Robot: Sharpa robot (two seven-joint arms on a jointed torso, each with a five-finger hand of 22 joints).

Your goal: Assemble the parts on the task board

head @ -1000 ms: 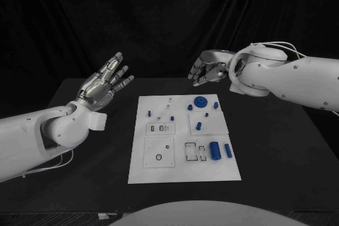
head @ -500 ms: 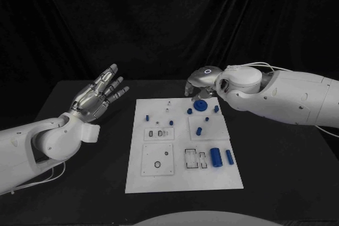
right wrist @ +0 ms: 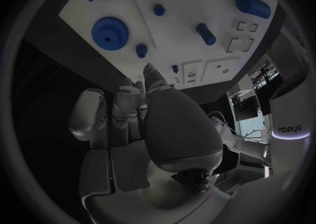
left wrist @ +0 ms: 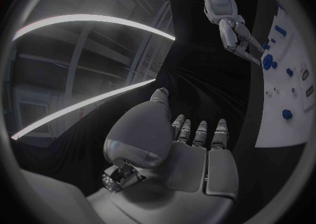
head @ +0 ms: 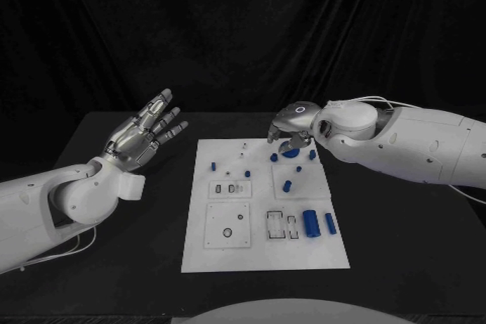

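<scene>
Head view: you see the task board lying flat in the middle of the black bench, with bare bench on every side of it.
Hidden: your right hand hangs over the board's far edge and covers part of the blue gear beneath it; whether its fingers touch the gear you cannot tell from here.
Right wrist view: this shows you what the head view hides, the whole gear lying on the board just beyond the fingers, which are drawn close together and hold nothing.
Left hand: your left hand is raised off to the board's left, well apart from it, fingers spread and holding nothing.
Left wrist view: you get the board only as a curved strip at the rim, with the right hand reaching down toward the gear.
Parts: small blue pegs stand on the board's far half; two blue cylinders lie near its right edge.
Hard to make out: the small slots and rings in the board's near plates are too fine to read.
Room: wide open bench lies to the right of the board and along its near edge.
</scene>
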